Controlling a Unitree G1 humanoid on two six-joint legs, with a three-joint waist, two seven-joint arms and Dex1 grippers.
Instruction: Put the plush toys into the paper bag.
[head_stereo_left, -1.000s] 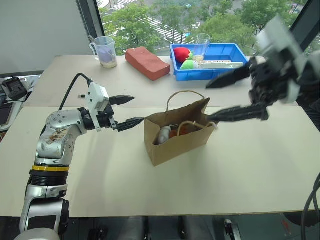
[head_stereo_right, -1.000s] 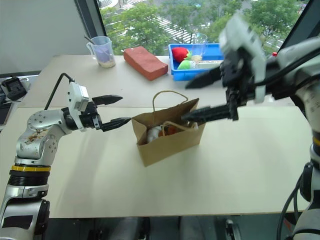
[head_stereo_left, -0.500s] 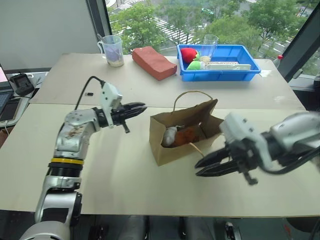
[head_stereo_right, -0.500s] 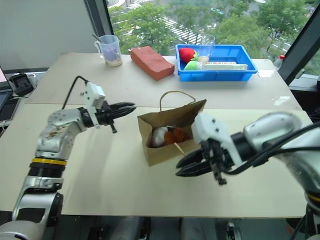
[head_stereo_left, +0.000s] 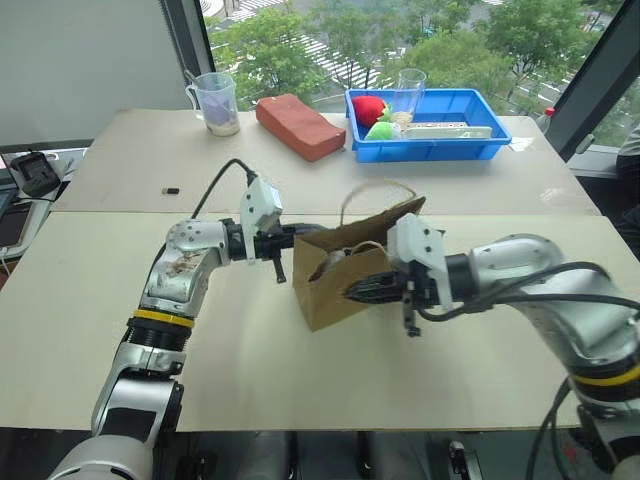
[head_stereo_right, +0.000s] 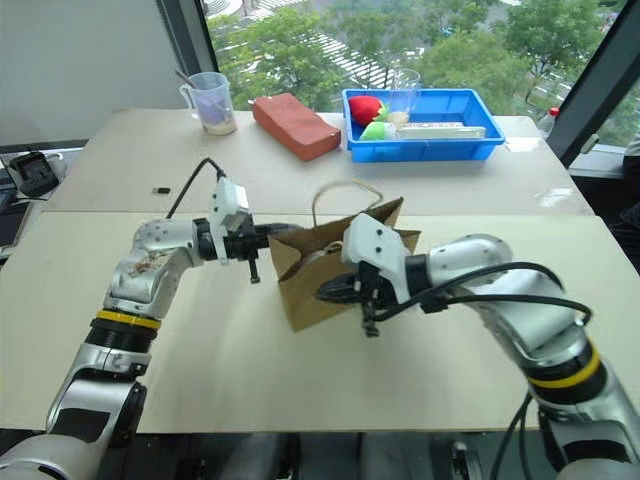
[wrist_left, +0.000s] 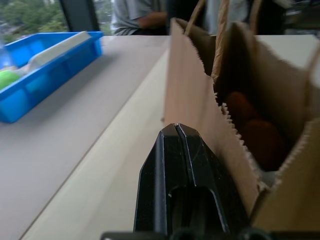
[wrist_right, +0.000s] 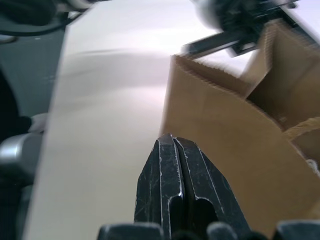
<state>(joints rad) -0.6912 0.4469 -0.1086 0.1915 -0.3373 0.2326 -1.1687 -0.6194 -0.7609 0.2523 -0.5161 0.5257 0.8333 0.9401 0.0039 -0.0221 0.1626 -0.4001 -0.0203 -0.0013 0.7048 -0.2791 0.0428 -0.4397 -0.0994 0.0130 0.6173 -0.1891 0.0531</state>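
Right gripper (head_stereo_left: 352, 292) pressed shut, holding nothing, at near face of plain brown kraft paper bag (head_stereo_left: 335, 290) mid-table. Left gripper (head_stereo_left: 298, 238) likewise closed, empty, at bag's left rim. Brown plush toy (wrist_left: 252, 132) sat inside bag. Far side: reddish brick-shaped block (head_stereo_left: 296, 126), clear plastic measuring cup (head_stereo_left: 214, 102) left, blue plastic tray (head_stereo_left: 436, 142) right holding red strawberry-like item (head_stereo_left: 366, 108).
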